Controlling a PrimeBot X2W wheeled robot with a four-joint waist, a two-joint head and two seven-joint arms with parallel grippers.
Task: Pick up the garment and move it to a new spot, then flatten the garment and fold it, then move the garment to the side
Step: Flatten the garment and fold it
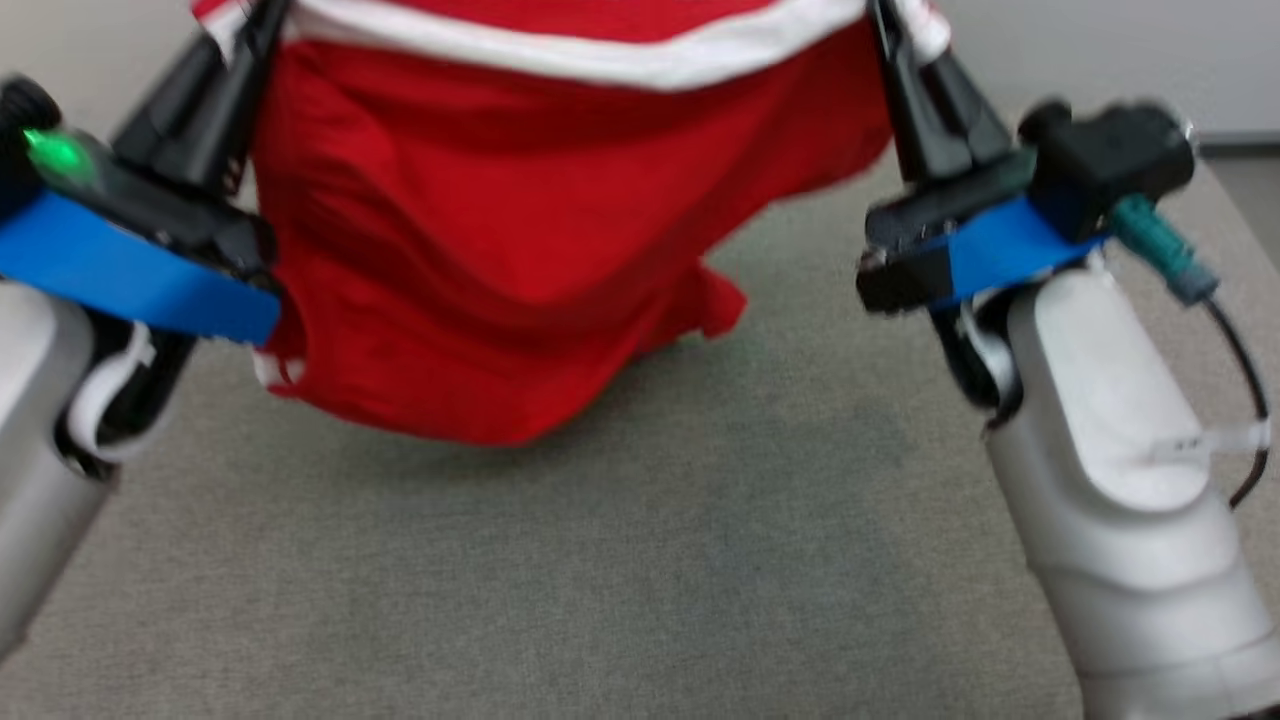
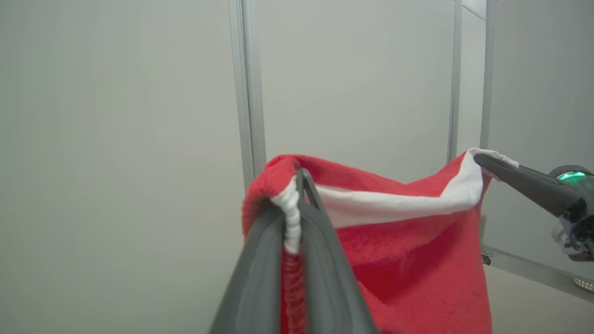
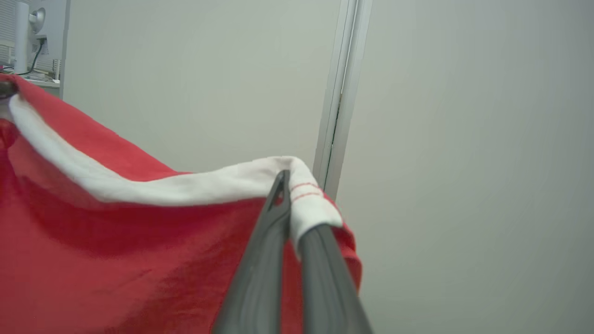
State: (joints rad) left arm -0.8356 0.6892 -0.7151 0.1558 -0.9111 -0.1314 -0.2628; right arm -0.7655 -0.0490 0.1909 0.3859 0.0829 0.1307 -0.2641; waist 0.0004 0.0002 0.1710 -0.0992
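The garment (image 1: 500,230) is red cloth with a white band along its top edge, and it hangs stretched between my two grippers above the grey table (image 1: 640,580). My left gripper (image 1: 255,20) is shut on the band's left corner; in the left wrist view my left gripper (image 2: 299,185) pinches bunched white cloth. At the other corner my right gripper (image 1: 885,20) is shut on the band, which wraps over one finger where my right gripper (image 3: 287,185) grips it. The lower hem (image 1: 450,425) sags close to the table; whether it touches I cannot tell.
Pale wall panels with a metal seam (image 2: 246,93) stand behind the garment. The table's right edge (image 1: 1245,215) runs close to my right forearm (image 1: 1110,450). A desk with equipment (image 3: 23,41) stands far off.
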